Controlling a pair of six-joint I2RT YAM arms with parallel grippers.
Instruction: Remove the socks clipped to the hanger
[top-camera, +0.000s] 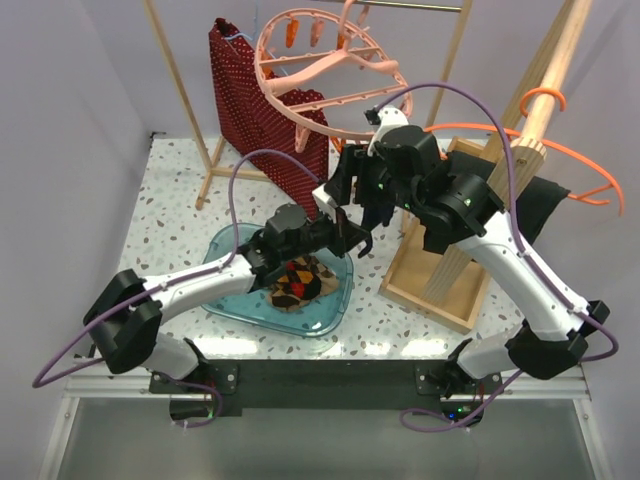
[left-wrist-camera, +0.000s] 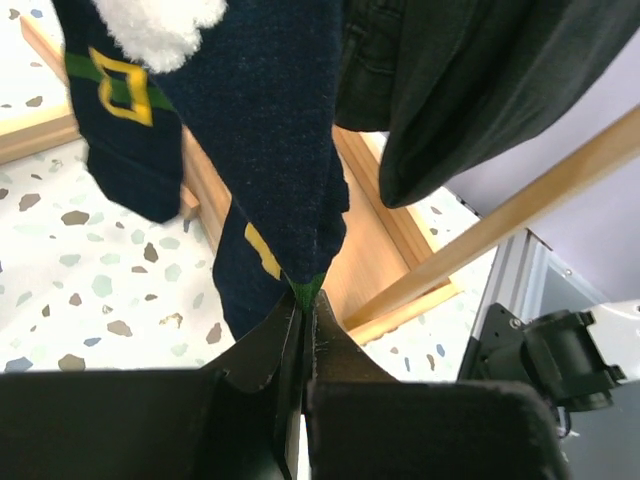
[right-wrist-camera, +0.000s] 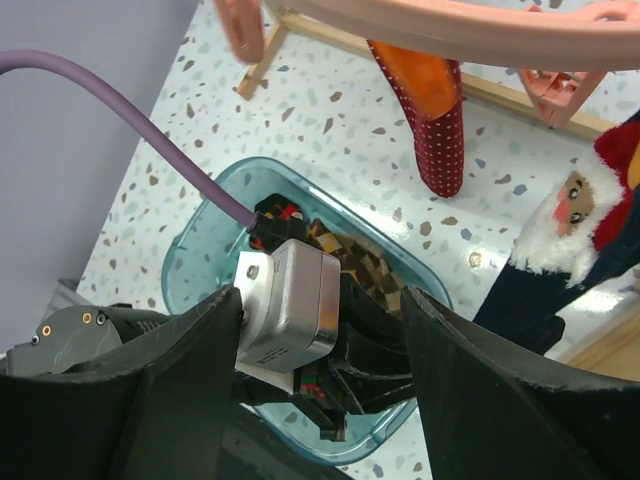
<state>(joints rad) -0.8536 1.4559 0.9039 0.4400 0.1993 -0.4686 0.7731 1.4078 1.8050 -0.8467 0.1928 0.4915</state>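
Observation:
The salmon-pink hanger (top-camera: 330, 70) hangs at the back, and its ring (right-wrist-camera: 450, 30) crosses the top of the right wrist view. A dark navy sock (left-wrist-camera: 270, 130) hangs down from above. My left gripper (left-wrist-camera: 305, 300) is shut on its green belt band. A second navy sock (left-wrist-camera: 120, 130) with a yellow buckle hangs behind it. In the right wrist view the sock's Santa face (right-wrist-camera: 570, 230) shows at the right. My right gripper (right-wrist-camera: 322, 300) stands open above the left wrist, holding nothing. From the top camera, the left gripper (top-camera: 360, 238) sits under the sock (top-camera: 378, 212), the right gripper (top-camera: 345, 190) just above.
A teal tray (top-camera: 225, 250) near the front holds brown checkered socks (top-camera: 298, 285). A long red dotted garment (top-camera: 265, 110) hangs from a blue hanger at the back. A wooden rack (top-camera: 440, 280) carries a black cloth (top-camera: 535, 205) and a thin orange hanger (top-camera: 590, 165) at right.

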